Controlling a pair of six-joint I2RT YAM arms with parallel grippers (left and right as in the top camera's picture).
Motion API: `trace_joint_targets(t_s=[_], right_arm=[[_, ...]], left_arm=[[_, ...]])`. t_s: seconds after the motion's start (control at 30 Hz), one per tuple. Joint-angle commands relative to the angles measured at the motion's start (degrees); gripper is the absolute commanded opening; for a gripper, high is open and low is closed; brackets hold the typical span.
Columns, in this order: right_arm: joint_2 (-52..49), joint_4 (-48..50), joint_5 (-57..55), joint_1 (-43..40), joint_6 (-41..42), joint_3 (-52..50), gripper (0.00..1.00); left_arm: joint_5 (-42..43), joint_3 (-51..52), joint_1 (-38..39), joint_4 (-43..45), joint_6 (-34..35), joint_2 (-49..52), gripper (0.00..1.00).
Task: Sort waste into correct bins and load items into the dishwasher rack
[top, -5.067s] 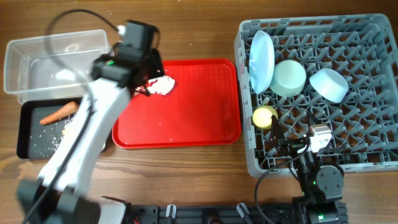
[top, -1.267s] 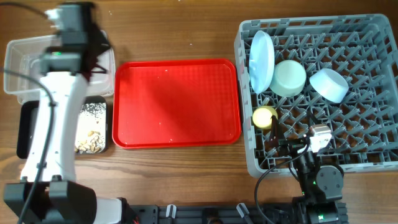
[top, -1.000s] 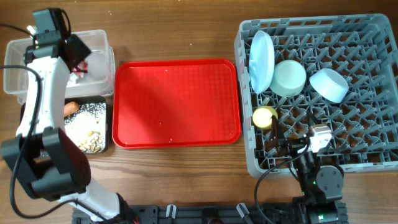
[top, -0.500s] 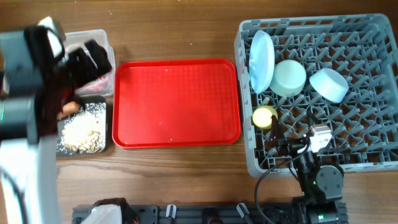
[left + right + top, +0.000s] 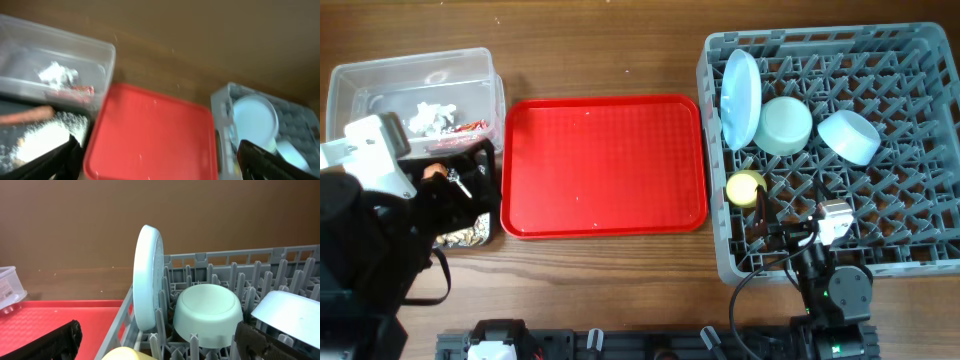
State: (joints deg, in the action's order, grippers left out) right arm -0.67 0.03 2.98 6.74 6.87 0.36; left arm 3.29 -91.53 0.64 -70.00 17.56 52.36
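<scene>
In the clear tub point(image 5: 380, 85) lie a crumpled white tissue point(image 5: 428, 118) and a red wrapper point(image 5: 470, 126). The black tray point(image 5: 7, 105) holds a carrot point(image 5: 25, 116) and rice scraps point(image 5: 40, 142); in the overhead view my left arm point(image 5: 370, 230) covers most of it. My left gripper point(image 5: 162, 167) hangs open and empty, high above the black tray. The grey rack point(image 5: 880, 215) holds a pale blue plate point(image 5: 740, 85) on edge, a green bowl point(image 5: 785, 125), a blue bowl point(image 5: 848, 135) and a yellow cup point(image 5: 744, 187). My right gripper point(image 5: 162, 345) stands open and empty at the rack's front.
The flat red tray point(image 5: 605, 165) lies bare between the bins and the rack. Brown tabletop runs along the back. My left arm looms large over the front left corner.
My left arm has drawn back from the clear tub toward the front left and risen. Its gripper opened, and the tissue and wrapper now lie in the tub. The right arm has not moved.
</scene>
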Motion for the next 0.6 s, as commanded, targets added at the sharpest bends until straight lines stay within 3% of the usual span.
trace_joint_targets(t_s=[0.0,0.23,0.47,0.57], right_arm=[[0.39,0.13,0.52,-0.24,0.79,-0.07,1.00],[0.39,0.13,0.52,-0.24,0.79,-0.07,1.00],[0.39,0.13,0.52,-0.24,0.79,-0.07,1.00],[0.39,0.13,0.52,-0.24,0.79,-0.07,1.00]], left_arm=[[-4.02,11.13,0.22,9.70,-4.26,-4.79,1.00],[-3.32,44.24,0.20,35.54,-4.17,-25.57,1.00],[-3.37,68.65,0.22,42.49,0.92,-45.92,1.00],[-3.34,75.32,0.22,48.19,1.36,-49.46,1.00]])
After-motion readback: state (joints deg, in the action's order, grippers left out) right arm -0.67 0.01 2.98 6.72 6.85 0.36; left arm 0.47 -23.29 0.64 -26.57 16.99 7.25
